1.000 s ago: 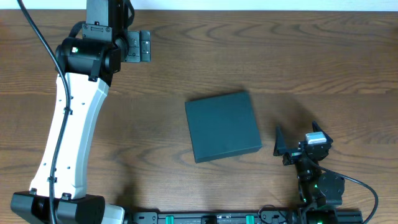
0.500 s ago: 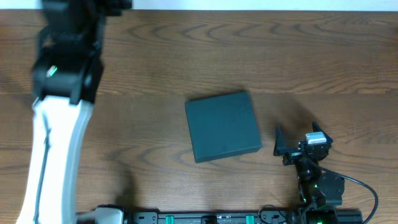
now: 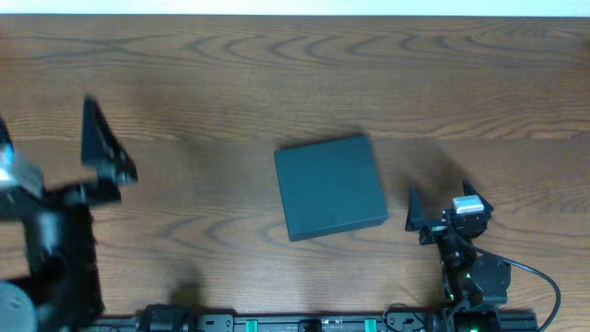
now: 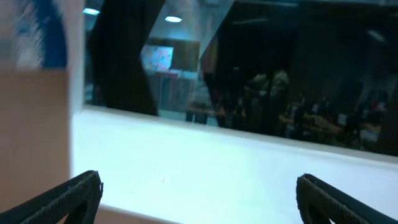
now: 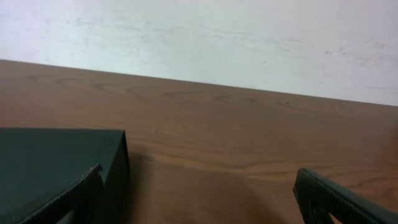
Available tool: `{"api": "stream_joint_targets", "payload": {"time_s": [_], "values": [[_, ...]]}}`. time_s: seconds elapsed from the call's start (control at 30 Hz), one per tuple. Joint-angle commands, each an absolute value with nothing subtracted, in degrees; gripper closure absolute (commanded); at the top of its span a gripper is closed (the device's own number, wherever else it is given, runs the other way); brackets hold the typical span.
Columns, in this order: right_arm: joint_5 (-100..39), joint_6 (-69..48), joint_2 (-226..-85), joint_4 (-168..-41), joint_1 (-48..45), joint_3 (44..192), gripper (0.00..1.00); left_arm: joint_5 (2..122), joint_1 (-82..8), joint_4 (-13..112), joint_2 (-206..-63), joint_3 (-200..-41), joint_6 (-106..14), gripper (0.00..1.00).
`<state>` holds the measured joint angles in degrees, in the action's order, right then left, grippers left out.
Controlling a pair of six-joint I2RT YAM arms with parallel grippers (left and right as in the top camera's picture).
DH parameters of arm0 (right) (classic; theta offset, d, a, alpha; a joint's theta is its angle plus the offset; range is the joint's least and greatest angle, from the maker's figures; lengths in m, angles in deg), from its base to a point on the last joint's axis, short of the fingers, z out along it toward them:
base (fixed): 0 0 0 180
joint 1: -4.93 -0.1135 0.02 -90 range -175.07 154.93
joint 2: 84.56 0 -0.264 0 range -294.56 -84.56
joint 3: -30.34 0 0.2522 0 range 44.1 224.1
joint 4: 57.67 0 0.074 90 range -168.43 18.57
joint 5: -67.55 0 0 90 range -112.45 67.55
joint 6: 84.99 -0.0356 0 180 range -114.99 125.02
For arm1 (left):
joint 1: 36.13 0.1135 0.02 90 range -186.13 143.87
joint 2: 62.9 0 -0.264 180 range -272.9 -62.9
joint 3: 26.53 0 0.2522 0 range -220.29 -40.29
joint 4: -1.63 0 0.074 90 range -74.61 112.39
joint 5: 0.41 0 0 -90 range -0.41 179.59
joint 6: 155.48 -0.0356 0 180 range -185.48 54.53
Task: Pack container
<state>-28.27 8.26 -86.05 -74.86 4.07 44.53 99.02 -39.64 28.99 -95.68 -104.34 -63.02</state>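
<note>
Progress on the packing, as far as you can judge?

Hard to pin down. The container lies shut on the tabletop, with nothing loose around it to put in. Judging from that, the packing is either finished and the lid folded down, or it has not begun. What is inside cannot be seen.

Neither hand is carrying anything?

No. The right hand has its fingers spread wide with only bare wood between them. The left hand is spread just as wide and empty. Its camera looks out at a white wall and a dark window, so it is not aimed at the work at all.

Where does the container sit from each hand?

It is just to the left of the right hand. In the right wrist view its near corner stands close beside the left finger, with no contact that I can make out. It lies well apart from the left hand, off to that hand's right.

And how does it look?

It is a dark teal-green box, matte, rectangular and rigid, with a flat, plain top. It is turned slightly askew to the tabletop's edge. The lid lies flush, and I can make out no gap.

So what is left?

If it is packed, nothing I can see. If not, the lid has to be opened first.
</note>
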Motion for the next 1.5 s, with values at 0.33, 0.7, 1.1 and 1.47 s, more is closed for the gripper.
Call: {"api": "stream_joint_targets", "payload": {"time_s": [0.33,0.7,1.1,1.47], "values": [[-28.7,8.9,-85.8,-75.1,4.5,44.4,0.01,99.3,-36.1,21.6,-77.5,-70.7,-45.7,0.02],[-28.7,8.9,-85.8,-75.1,4.5,44.4,0.01,99.1,-36.2,13.7,-72.5,-53.4,-37.9,0.02],[-28.7,8.9,-85.8,-75.1,4.5,44.4,0.01,99.1,-36.1,13.6,-65.4,-46.9,-37.3,0.02],[-28.7,8.9,-85.8,-75.1,4.5,44.4,0.01,99.1,-36.1,13.6,-63.0,-43.7,-37.3,0.01]]}}
